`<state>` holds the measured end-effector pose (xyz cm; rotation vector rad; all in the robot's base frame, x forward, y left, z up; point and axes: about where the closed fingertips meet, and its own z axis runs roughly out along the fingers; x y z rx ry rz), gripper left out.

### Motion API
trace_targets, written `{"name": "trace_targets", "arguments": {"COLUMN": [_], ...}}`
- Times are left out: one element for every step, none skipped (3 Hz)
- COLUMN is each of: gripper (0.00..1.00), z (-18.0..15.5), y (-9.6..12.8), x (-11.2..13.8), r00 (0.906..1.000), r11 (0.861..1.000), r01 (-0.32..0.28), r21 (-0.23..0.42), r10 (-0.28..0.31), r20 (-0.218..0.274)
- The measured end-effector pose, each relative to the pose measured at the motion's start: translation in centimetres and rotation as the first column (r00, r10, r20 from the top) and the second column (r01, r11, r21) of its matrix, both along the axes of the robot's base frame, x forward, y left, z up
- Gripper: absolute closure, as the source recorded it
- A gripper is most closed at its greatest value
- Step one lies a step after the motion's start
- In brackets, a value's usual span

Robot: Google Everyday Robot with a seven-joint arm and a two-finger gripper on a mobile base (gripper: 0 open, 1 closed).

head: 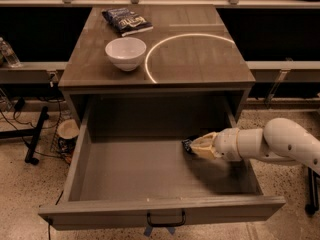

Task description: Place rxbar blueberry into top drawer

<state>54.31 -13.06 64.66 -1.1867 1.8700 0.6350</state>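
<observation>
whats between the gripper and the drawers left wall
Only bare floor, camera view; the gripper, releasing the rxbar blueberry, sits in the top drawer's right half.

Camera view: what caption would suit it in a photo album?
Robot's gripper releases a dark snack bar inside the open drawer, below a tabletop with bowl and chip bag.

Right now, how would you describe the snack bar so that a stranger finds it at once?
Look into the open top drawer under the table, at its right side. There the tool releases the rxbar blueberry, small and dark; the chip bag is bigger and lies on the table.
</observation>
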Motion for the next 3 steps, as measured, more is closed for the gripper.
{"name": "trace_targets", "arguments": {"gripper": [0.28, 0.00, 0.00], "z": [0.6, 3.4, 8.1], "y": [0.8, 0.9, -2.3], "x": [1.2, 2.1, 3.0], "r00": [0.9999, 0.9993, 0.9936], "r11": [1.000, 0.999, 0.996], "r01": [0.002, 0.023, 0.082], "r21": [0.000, 0.026, 0.032], "r10": [-0.002, -0.024, -0.084], "r20": [0.011, 0.028, 0.076]}}
